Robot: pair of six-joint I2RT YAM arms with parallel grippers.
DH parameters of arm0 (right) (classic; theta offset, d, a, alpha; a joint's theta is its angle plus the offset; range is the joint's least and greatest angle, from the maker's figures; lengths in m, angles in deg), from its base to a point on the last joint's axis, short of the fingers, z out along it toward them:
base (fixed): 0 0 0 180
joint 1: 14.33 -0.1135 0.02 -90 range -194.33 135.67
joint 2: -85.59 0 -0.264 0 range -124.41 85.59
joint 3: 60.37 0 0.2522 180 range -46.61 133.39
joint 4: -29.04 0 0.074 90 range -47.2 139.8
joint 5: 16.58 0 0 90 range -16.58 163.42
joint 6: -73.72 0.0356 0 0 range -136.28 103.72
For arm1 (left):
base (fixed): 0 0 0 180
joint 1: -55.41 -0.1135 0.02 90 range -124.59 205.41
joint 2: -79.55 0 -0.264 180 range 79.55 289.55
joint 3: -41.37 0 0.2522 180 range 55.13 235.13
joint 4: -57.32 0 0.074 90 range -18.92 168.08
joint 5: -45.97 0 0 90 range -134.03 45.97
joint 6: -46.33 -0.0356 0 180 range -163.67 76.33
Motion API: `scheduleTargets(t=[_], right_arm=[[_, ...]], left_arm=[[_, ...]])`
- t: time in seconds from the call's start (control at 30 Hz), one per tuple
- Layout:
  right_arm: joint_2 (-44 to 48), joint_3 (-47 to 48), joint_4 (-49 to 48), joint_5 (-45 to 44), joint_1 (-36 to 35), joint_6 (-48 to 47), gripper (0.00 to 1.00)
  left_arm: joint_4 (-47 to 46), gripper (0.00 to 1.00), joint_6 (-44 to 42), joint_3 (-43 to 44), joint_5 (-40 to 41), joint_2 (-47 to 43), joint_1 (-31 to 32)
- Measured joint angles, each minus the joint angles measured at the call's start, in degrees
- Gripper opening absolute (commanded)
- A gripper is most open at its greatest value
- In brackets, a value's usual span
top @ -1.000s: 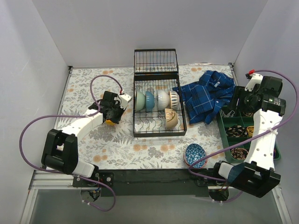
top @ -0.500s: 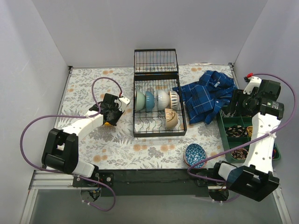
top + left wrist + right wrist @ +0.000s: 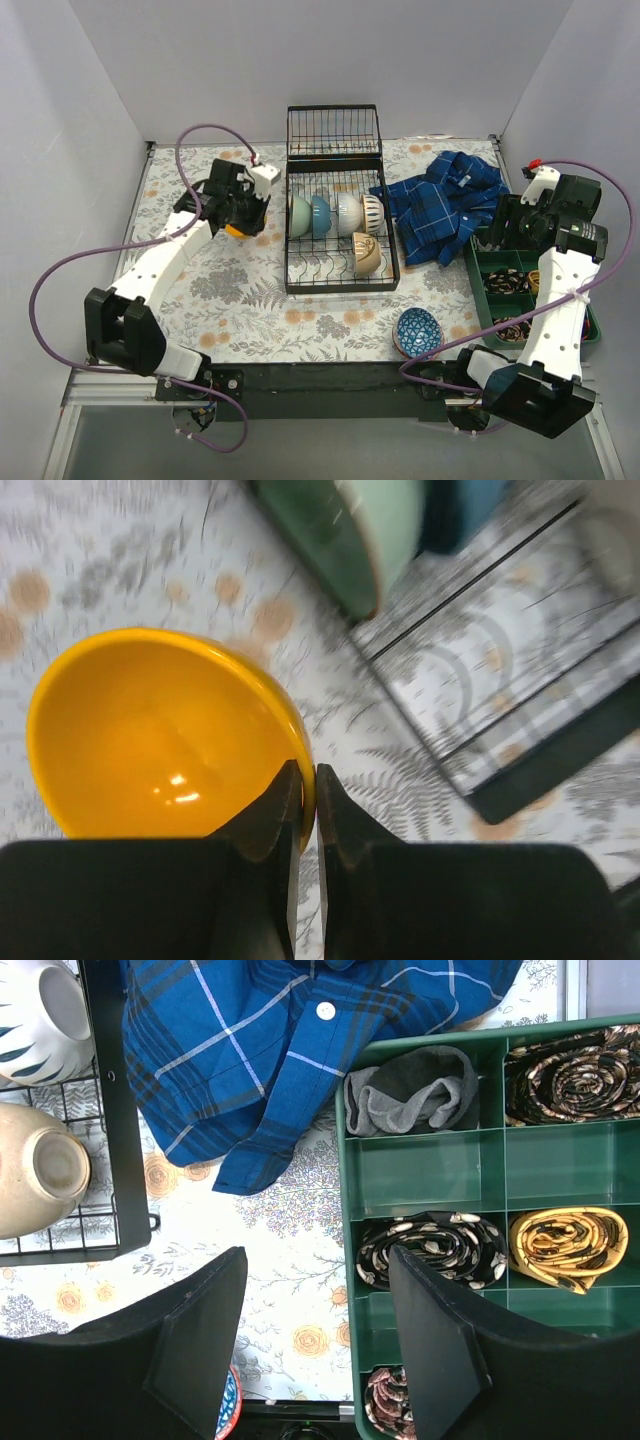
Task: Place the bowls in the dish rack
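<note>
Pinching glossy yellow bowl [image 3: 150,740] rim, L fingers [image 3: 265,825] | near black wire rack [image 3: 340,289] | R fingers [image 3: 200,1330] apart, empty

Black wire dish rack [image 3: 341,289], five bowls [image 3: 347,212] inside; yellow bowl [image 3: 165,740] in left claw [image 3: 308,782]; blue bowl [image 3: 417,330] apart.

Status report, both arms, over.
Left gripper shut on yellow bowl rim, beside dish rack. Right gripper open near green tray. Blue bowl on table, unloaded.
</note>
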Motion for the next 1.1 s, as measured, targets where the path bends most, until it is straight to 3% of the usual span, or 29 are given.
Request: scheduleTargets(t=[0.13,0.23,0.37,0.47,0.6,0.83,1.1], right_arm=[[-0.35,0.02,0.09,0.02,0.0,0.07,0.66],[-1.68,0.7,0.94,-0.09,0.0,0.04,0.66],[-3.56,2.99,1.81,-1.01,0.0,-0.28,0.66],[-4.07,4.28,2.43,-1.99,0.0,-0.9,0.66],[-4.15,5.51,3.26,-3.52,0.0,-1.75,0.66],[-4.15,5.97,4.11,-5.2,0.0,-2.95,0.66],[-4.0,5.97,5.62,-6.69,0.0,-4.02,0.66]], left_arm=[[-0.02,0.0,4.0,7.58,-10.51,-3.15,-0.02],[-4.57,0.0,9.27,6.88,-21.57,-7.1,-0.02],[-21.99,0.0,24.02,-5.57,-34.71,-14.58,0.24],[-38.47,0.0,38.53,-17.27,-39.52,-18.03,1.01],[-55.25,0.0,53.09,-24.74,-40.96,-14.82,3.02],[-77.22,0.0,70.14,-28.68,-39.39,-5.77,6.4],[-85.79,0.0,80.21,-33.7,-33.92,-1.81,7.61]])
